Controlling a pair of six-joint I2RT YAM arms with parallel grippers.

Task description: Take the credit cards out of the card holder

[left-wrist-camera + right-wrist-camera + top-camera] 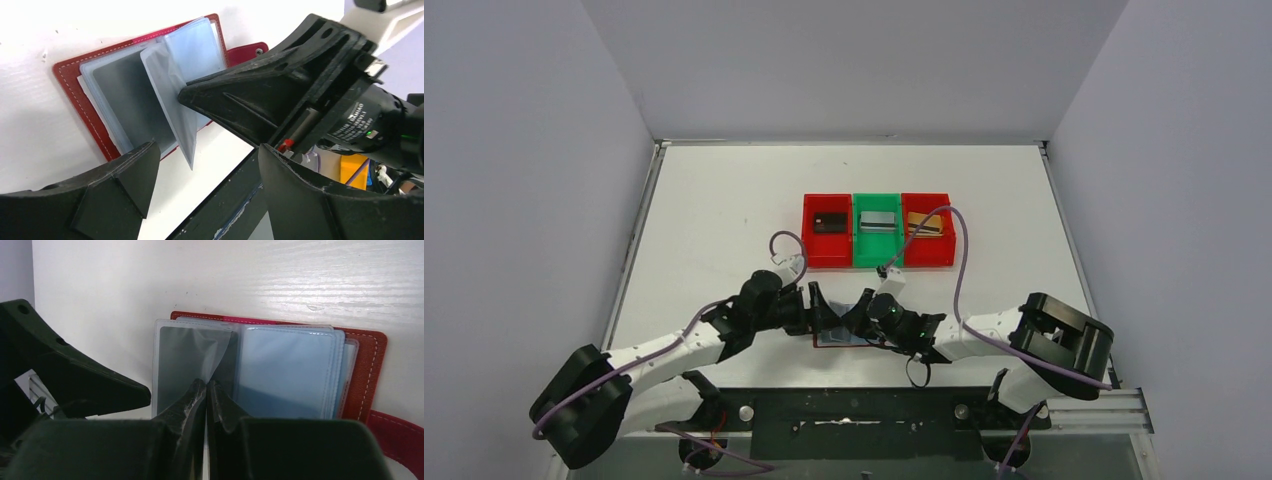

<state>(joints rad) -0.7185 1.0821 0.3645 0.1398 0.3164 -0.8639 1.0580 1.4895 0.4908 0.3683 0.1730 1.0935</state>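
The dark red card holder (836, 335) lies open near the table's front edge, between my two grippers. My right gripper (206, 386) is shut on one clear sleeve page (172, 100) and holds it upright from the booklet (372, 357). The leftmost sleeve (182, 365) looks dark grey, and I cannot tell whether a card is inside it. My left gripper (207, 172) is open and empty, just above the holder's (67, 75) left end. A black card (829, 222), a silver card (877, 221) and a gold card (925, 224) lie in the bins.
Three bins stand in a row behind the holder: red (812, 250), green (864, 255), red (944, 250). The black table frame (235, 200) runs just below the holder. The two grippers (809, 305) (861, 315) are very close together.
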